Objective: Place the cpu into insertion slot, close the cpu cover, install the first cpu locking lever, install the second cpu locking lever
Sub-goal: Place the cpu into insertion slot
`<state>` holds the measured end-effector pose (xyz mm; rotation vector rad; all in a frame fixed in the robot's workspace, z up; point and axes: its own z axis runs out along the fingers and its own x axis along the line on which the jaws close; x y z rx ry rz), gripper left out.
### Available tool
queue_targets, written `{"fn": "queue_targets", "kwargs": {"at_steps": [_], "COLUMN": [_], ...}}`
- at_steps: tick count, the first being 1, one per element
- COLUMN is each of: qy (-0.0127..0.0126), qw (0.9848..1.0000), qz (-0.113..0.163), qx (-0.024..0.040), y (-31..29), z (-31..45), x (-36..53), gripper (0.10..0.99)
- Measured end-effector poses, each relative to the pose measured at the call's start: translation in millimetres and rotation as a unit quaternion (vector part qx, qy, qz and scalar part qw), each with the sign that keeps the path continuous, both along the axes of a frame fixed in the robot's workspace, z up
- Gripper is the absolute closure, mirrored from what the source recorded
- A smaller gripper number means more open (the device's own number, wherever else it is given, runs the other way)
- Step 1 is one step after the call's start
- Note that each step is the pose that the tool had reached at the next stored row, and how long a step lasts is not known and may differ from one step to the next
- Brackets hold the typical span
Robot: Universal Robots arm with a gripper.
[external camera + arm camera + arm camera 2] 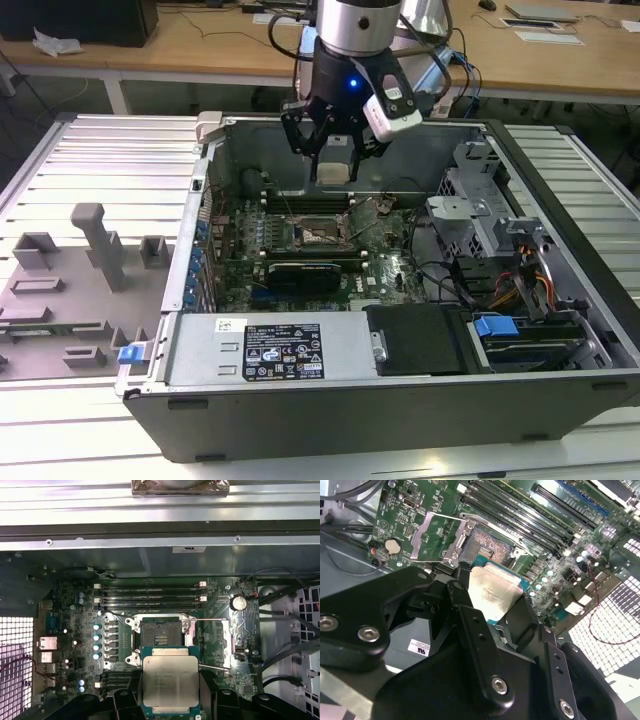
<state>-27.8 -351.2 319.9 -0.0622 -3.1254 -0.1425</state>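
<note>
Cpu (170, 682) sits clamped flat in the closed gripper (335, 160), hanging above the open socket (161, 639) on the green motherboard (220, 600), near the computer case's (300, 400) far wall.

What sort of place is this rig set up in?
Probably a robotics lab or workshop bench: an open computer case lies on a slatted metal table, wooden desks stand behind, and the gripper holds the cpu above the motherboard.
</note>
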Motion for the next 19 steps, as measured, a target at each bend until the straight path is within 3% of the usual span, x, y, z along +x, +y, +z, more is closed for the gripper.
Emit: {"fn": "queue_targets", "kwargs": {"at_steps": [5, 12, 19], "qy": [0.0000, 0.0000, 0.0000], "qw": [0.9988, 0.9931, 0.9822], "qz": [-0.050, -0.117, -0.188], "qx": [0.0000, 0.0000, 0.0000], "y": [0.0, 0.0, 0.0], "z": [-2.5, -4.8, -7.0], "x": [0.0, 0.0, 0.0], "gripper": [0.545, 0.545, 0.545]}}
